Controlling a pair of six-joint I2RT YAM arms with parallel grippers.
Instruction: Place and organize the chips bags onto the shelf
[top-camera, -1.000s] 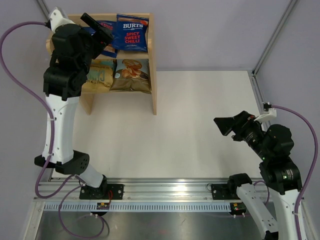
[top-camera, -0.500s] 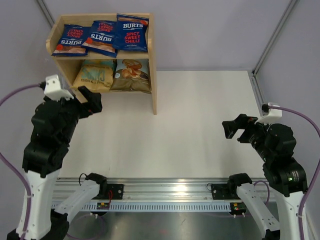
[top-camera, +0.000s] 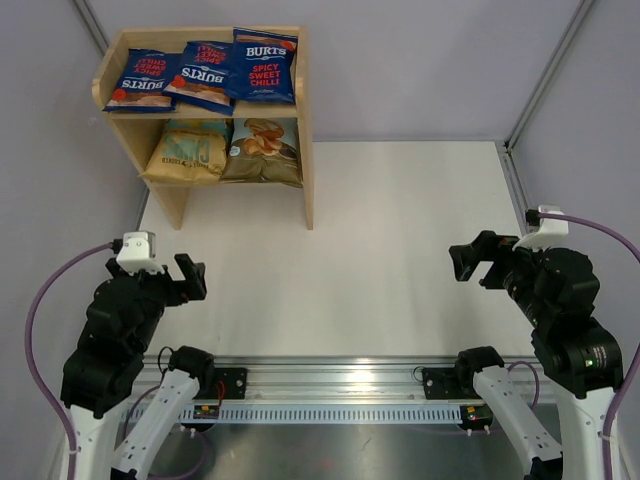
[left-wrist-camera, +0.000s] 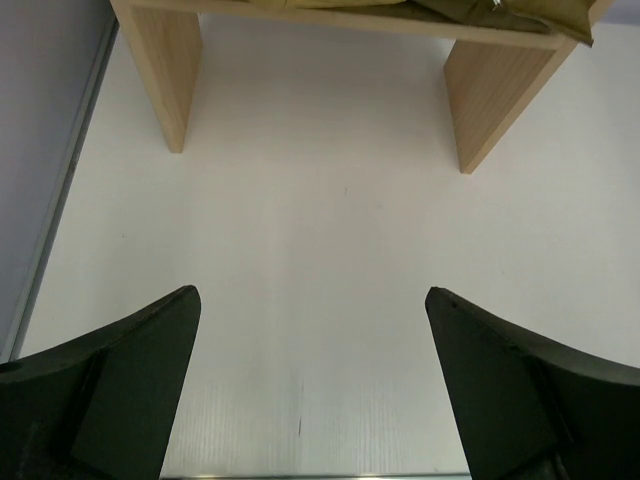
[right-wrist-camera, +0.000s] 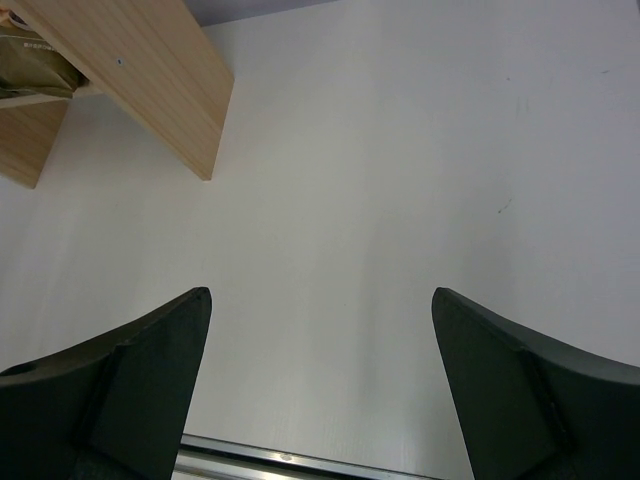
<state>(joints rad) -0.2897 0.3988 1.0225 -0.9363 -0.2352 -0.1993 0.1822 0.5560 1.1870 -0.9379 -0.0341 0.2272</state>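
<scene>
All five chips bags (top-camera: 205, 75) sit on the shelf (top-camera: 306, 150). Our left pincer (left-wrist-camera: 310, 292) and right pincer (right-wrist-camera: 320, 290) are wide, holding nothing — we think we're done, with nothing left to grab.

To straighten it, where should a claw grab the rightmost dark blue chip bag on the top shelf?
Probably the bag's near bottom edge, coming from the front and above: it lies face up, the shelf's side panel blocks its right, and a neighbouring bag crowds its left.
</scene>
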